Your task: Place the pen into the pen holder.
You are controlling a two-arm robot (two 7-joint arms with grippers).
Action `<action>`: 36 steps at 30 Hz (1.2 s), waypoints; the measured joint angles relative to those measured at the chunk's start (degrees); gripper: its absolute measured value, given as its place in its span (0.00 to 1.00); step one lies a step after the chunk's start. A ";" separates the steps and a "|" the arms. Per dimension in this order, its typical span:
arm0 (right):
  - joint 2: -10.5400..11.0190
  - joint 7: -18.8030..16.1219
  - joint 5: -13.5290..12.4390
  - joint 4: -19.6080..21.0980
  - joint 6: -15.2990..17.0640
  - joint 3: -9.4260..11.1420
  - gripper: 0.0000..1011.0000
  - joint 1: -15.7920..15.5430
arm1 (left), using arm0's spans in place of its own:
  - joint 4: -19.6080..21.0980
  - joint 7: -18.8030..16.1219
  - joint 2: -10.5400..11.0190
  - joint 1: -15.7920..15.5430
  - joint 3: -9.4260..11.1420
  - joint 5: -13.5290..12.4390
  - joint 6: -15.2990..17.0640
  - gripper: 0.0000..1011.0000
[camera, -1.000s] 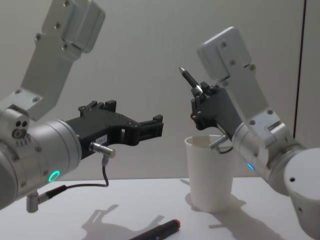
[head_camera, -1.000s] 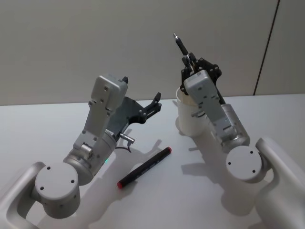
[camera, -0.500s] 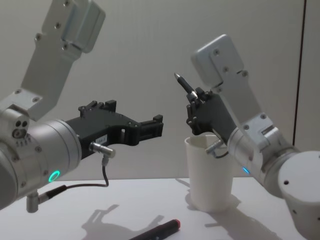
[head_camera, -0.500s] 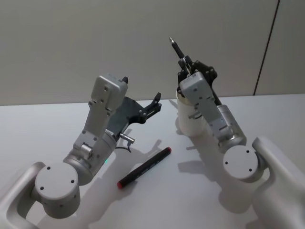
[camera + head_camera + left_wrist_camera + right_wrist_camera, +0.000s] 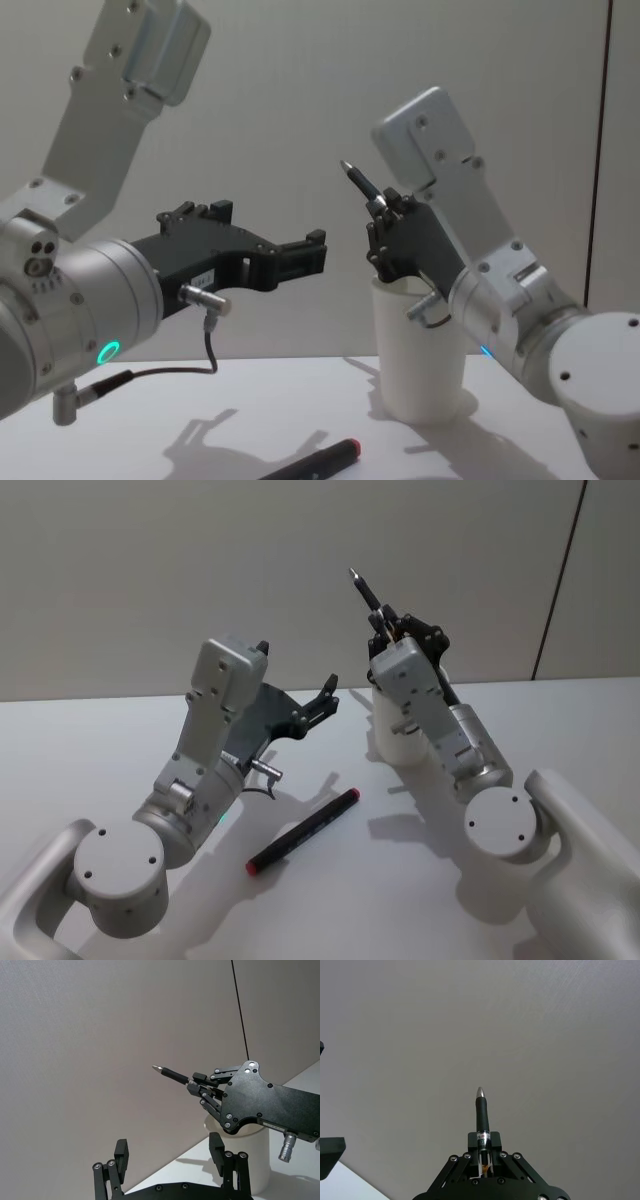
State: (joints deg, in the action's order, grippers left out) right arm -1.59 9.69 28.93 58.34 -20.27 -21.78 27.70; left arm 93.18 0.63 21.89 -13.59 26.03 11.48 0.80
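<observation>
A slim black pen (image 5: 365, 592) with a silver tip points up and away, and my right gripper (image 5: 385, 627) is shut on its lower part. The gripper hangs just above the rim of the pen holder, a white paper cup (image 5: 386, 735) standing at the back of the table. From the chest the pen (image 5: 358, 182) tilts left over the cup (image 5: 418, 360), held by the right gripper (image 5: 381, 206). My left gripper (image 5: 312, 256) hovers open to the left of the cup, above the table, with nothing in it. The left wrist view shows its two fingers (image 5: 122, 1152) spread wide.
A black marker (image 5: 303, 829) with red ends lies diagonally on the white table (image 5: 120, 740) in front of the cup, between the two arms. A grey wall stands close behind the table's far edge.
My right arm has swung leftward with the pen, bringing the gripper closer over the cup's rim. The left arm and the marker have stayed still.
</observation>
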 joint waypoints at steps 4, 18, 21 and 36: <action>-0.02 -0.03 0.15 -0.30 -0.10 -0.03 0.13 0.08 | 0.00 0.00 0.00 0.00 0.00 0.00 0.00 0.99; -0.09 -0.11 0.44 -0.90 -0.28 -0.06 0.43 0.24 | 0.00 0.00 0.00 0.00 0.00 0.00 0.00 0.99; -0.09 -0.12 0.46 -0.96 -0.30 -0.06 0.52 0.26 | 0.00 0.00 0.00 0.00 0.00 0.00 0.00 0.99; -0.02 -0.35 0.42 -0.83 -0.37 0.00 0.95 0.28 | 0.00 0.00 0.00 0.00 0.00 0.00 0.00 0.99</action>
State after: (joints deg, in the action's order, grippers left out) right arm -1.61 9.33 29.35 57.51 -20.64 -21.78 27.99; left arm 93.17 0.63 21.90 -13.58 26.02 11.48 0.80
